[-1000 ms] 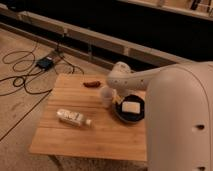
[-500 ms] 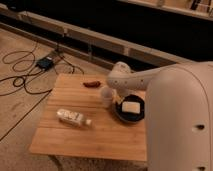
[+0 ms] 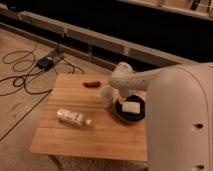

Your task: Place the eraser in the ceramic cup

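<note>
The white eraser (image 3: 131, 107) lies inside the dark round bowl (image 3: 120, 113) on the right part of the wooden table (image 3: 80, 135). The small white ceramic cup (image 3: 106, 94) stands upright just left of the bowl, near the table's middle. My white arm comes in from the right, and its wrist (image 3: 123, 76) hangs over the table's far side. My gripper (image 3: 120, 94) points down between the cup and the bowl, close above the bowl's left rim and mostly hidden by the arm.
A clear plastic bottle (image 3: 73, 118) lies on its side at the table's left front. A small red object (image 3: 91, 84) lies near the far edge. Cables and a blue box (image 3: 46, 63) are on the floor to the left.
</note>
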`<state>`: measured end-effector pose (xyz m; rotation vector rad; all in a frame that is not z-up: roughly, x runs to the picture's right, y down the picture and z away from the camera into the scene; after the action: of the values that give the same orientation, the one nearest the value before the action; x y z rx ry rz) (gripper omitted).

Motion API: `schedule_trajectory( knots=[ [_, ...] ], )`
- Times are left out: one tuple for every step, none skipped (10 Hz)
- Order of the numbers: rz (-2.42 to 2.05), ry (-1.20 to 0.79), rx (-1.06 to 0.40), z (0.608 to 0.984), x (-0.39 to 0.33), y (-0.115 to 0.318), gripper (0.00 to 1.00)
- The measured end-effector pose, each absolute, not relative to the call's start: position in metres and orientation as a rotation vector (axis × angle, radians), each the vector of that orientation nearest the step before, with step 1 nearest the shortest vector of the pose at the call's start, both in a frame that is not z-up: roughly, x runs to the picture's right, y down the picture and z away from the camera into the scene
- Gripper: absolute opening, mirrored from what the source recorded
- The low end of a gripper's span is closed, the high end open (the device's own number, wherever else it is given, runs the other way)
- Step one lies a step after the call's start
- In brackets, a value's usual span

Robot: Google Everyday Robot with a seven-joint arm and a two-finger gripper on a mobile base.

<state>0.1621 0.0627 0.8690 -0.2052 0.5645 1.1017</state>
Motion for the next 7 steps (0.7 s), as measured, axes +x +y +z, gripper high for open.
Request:
schedule_trajectory(
  knots=[
    [1.121, 0.572, -0.204, 0.872, 0.165, 0.065, 0.80],
    [1.142, 0.583, -0.206, 0.876, 0.168, 0.071, 0.80],
    [1.161, 0.593, -0.210, 0.881, 0.168, 0.076, 0.80],
    [1.170, 0.597, -0.214, 0.884, 0.166, 0.079, 0.80],
    [1.183, 0.605, -0.220, 0.890, 0.164, 0.085, 0.80],
    [1.194, 0.614, -0.227, 0.894, 0.163, 0.090, 0.80],
    [1.205, 0.624, -0.234, 0.899, 0.162, 0.096, 0.80]
  ],
)
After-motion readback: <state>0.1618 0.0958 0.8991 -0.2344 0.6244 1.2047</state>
